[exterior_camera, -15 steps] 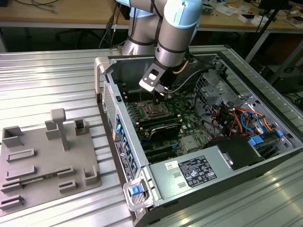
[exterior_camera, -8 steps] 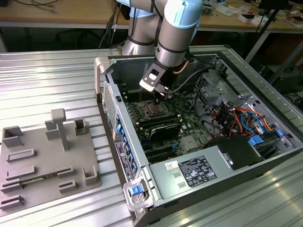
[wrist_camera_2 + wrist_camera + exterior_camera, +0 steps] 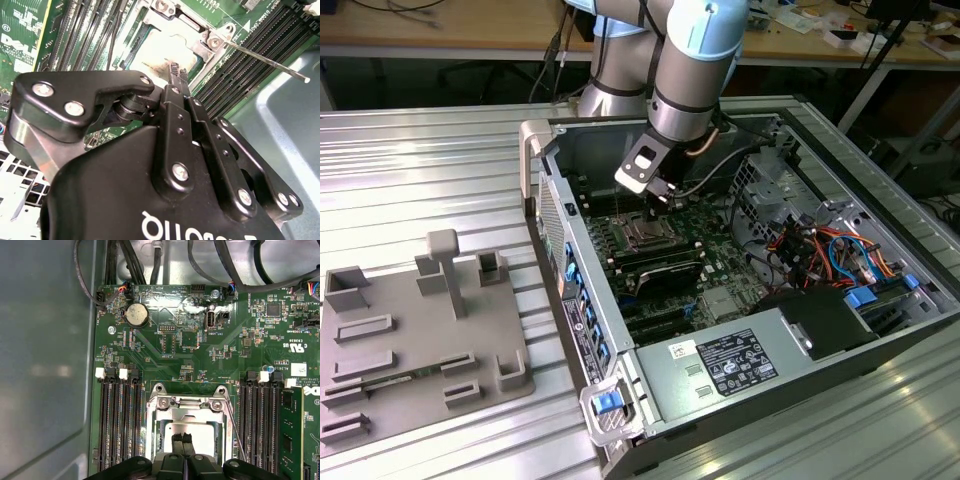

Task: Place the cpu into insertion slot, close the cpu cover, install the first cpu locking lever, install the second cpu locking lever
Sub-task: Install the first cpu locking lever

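Inside the open computer case (image 3: 715, 372) the gripper (image 3: 657, 205) hangs just over the insertion slot (image 3: 647, 236); a grey fixture plate (image 3: 415, 345) lies on the tabletop (image 3: 420, 170).

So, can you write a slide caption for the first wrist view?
Shut pincer over the silvery cpu seated in the insertion slot, memory slots on either side.

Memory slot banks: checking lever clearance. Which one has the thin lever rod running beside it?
The bank next to the green card; the other bank borders the grey chassis wall.
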Robot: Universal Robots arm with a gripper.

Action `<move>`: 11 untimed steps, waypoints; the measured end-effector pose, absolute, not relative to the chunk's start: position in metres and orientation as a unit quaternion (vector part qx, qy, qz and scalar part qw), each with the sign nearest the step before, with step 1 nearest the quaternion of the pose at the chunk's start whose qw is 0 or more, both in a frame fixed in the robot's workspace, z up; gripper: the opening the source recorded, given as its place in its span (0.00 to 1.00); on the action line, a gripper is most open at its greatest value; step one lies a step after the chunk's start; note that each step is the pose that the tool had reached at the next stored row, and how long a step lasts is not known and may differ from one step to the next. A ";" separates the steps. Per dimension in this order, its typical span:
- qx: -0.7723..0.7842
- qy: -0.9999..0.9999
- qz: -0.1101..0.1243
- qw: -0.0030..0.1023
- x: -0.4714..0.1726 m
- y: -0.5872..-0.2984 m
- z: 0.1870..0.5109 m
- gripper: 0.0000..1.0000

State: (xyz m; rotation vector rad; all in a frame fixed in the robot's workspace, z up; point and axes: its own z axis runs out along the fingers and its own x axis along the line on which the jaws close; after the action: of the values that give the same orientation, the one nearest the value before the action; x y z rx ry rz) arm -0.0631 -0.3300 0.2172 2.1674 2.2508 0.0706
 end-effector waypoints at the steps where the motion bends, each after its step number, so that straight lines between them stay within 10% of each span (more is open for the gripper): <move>1: 0.693 0.720 0.023 0.008 -0.063 -0.330 0.218 0.11; 11: 0.681 0.732 0.022 0.007 -0.063 -0.330 0.236 0.11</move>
State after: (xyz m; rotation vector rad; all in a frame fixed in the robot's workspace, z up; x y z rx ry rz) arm -0.0630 -0.3300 0.2361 2.1281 2.2898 0.0676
